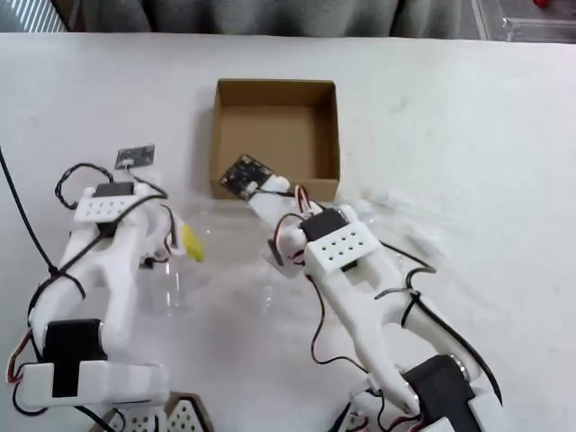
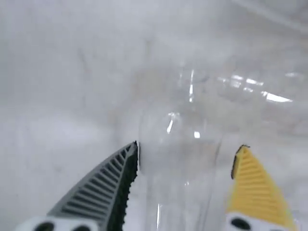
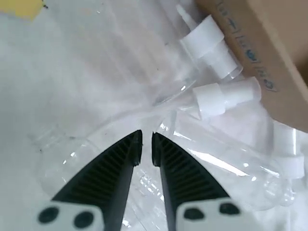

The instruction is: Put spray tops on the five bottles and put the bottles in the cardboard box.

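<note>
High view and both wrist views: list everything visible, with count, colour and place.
cardboard box: one, brown, open, nothing seen inside, far middle of the table.
bottles: clear, exact count unclear; several lying by the box's near side, another between the left gripper's fingers.
spray tops: three seen, white, among the lying bottles beside the box.
table: one, white.
left gripper: one grey and one yellow finger, open on either side of a bottle.
right gripper: black fingers, shut, over the lying bottles near the box.
</note>
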